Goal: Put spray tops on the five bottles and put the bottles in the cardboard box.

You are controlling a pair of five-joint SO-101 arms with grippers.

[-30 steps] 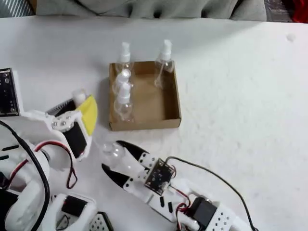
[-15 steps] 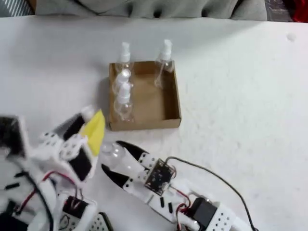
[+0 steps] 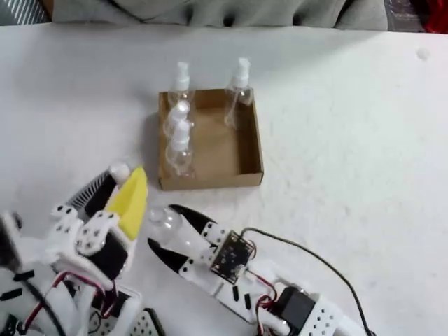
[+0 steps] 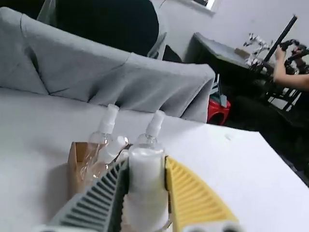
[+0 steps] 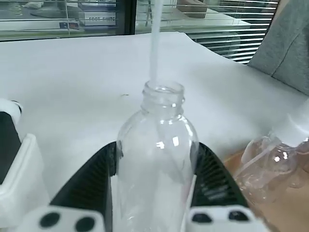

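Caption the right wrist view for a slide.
Right gripper clamps an uncapped clear bottle while a spray top's dip tube reaches into its neck.

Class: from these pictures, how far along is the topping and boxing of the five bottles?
Done: four bottles with spray tops sit in the cardboard box. In hand: the right gripper is shut on the fifth bottle, its neck open; the left gripper is shut on the last spray top, its tube at that neck. Left: seat the top, then box this bottle.

Left tool [image 4: 144, 165] clamps a spray top [image 4: 145, 191]; right tool [image 5: 157, 149] clamps a bottle [image 5: 161, 118].
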